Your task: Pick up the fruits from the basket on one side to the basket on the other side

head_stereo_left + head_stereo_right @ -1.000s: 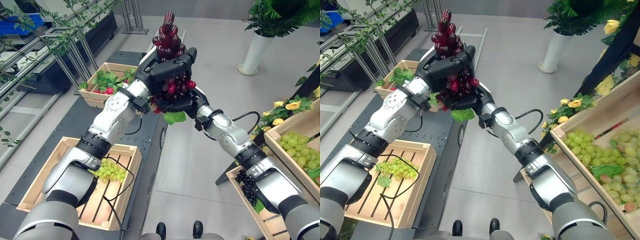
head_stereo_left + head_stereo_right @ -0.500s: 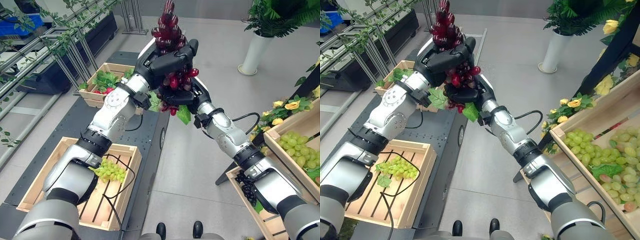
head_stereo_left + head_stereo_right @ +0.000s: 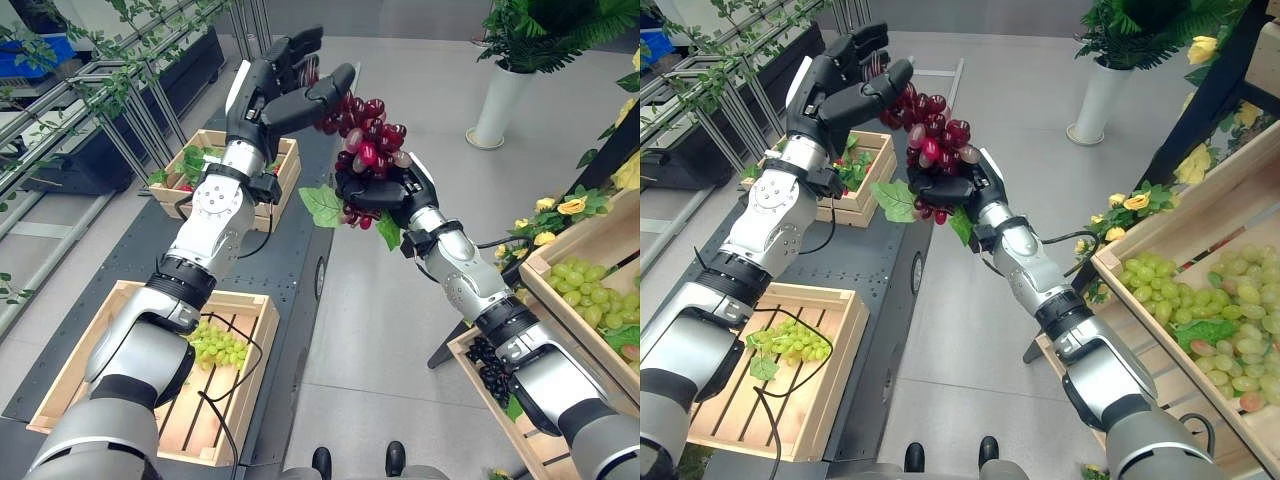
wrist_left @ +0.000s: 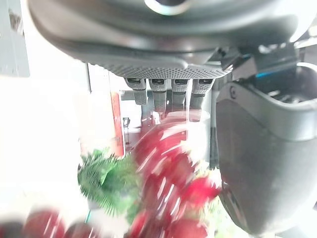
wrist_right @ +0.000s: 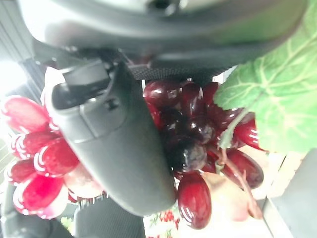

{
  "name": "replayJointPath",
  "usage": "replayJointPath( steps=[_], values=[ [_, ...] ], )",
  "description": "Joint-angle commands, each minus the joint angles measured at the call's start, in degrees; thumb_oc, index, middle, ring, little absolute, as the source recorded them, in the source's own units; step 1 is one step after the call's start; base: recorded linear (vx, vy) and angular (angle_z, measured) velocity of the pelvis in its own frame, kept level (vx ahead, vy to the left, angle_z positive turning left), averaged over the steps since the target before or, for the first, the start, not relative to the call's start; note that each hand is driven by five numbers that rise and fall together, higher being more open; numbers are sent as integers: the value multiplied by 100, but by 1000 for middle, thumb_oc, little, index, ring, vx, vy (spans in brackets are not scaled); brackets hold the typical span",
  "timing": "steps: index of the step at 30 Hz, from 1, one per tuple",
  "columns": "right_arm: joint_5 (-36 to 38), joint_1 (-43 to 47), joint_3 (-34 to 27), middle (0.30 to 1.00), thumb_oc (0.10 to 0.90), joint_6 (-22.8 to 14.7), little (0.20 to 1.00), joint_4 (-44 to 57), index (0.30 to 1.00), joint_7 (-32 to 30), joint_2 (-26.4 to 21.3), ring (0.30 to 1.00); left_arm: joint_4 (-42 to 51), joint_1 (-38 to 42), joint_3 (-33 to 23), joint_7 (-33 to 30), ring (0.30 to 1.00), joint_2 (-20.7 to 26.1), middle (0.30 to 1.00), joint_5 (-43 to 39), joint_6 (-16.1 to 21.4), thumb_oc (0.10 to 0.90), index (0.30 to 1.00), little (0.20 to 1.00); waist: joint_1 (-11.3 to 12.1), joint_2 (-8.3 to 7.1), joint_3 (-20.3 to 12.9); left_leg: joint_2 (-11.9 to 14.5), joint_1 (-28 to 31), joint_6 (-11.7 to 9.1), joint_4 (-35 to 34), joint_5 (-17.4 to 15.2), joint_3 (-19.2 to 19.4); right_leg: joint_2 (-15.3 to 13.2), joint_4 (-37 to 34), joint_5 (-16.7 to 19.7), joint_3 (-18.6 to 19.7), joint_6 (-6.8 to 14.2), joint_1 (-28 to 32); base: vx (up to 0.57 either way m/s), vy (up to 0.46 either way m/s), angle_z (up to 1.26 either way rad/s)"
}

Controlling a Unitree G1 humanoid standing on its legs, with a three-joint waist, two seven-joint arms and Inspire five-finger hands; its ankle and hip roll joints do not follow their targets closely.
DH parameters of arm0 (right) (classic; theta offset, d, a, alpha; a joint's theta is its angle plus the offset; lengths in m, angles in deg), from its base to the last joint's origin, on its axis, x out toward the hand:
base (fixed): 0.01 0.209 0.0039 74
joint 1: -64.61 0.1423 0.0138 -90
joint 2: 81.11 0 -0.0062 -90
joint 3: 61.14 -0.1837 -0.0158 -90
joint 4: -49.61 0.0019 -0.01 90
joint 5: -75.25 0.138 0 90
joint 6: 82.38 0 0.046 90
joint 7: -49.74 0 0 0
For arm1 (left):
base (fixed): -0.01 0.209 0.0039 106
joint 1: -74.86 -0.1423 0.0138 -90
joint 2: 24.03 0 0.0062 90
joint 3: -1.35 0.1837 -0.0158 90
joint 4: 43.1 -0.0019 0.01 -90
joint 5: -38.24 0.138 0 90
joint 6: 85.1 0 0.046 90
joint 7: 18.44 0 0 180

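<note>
Red grapes (image 3: pixel 367 140) sit high above the floor in the right hand (image 3: pixel 385 192), whose fingers and thumb curl round the lower half of the bunch, green leaves hanging beneath. The left hand (image 3: pixel 285 85) is beside the bunch's top with fingers straight and spread, thumb near the uppermost grapes. Green grapes (image 3: pixel 214 342) lie in the near wooden crate (image 3: pixel 90 345).

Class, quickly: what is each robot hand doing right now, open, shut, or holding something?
Left hand: open, fingers straight beside the red grape bunch.
Right hand: shut on the red grape bunch.
</note>
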Motion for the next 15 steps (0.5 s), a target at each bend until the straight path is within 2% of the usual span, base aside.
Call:
replayJointPath(
  steps=[1,7,11,13,15],
  values=[
    [-356,124,-629,300,400,-1107,300,208,300,-61,-161,300,-652,87,-499,-91,900,50,900,19,825,800,900,900,-32,-19,-945,-279,-26,-5,9,-559,5,196,13,-341,18,-169,178,-2,2,-5],
    [-314,-111,-799,300,400,-1109,300,207,300,13,-371,300,-797,-194,-670,223,900,61,900,-120,859,800,900,900,-121,-30,-897,-269,23,-3,9,-586,82,208,13,-327,102,-170,192,3,6,-6],
    [-277,-346,-950,300,400,-1139,300,125,300,189,-454,300,-840,-409,-860,328,900,49,900,-396,1078,800,900,900,-173,-43,-898,-268,59,1,9,-610,121,210,13,-311,153,-156,200,19,14,-15],
    [-292,-428,-982,300,400,-1133,300,95,300,241,-458,300,-831,-498,-943,331,900,14,900,-522,1167,800,900,900,-181,-49,-909,-266,64,0,9,-612,128,208,13,-306,163,-151,200,25,5,-6],
    [-477,-679,-1039,300,400,-1158,300,97,300,317,-430,300,-792,-810,-1141,76,900,-108,900,-297,1291,800,900,900,-188,-74,-906,-262,62,2,9,-605,142,204,13,-290,183,-148,192,21,1,-4]
  ],
)
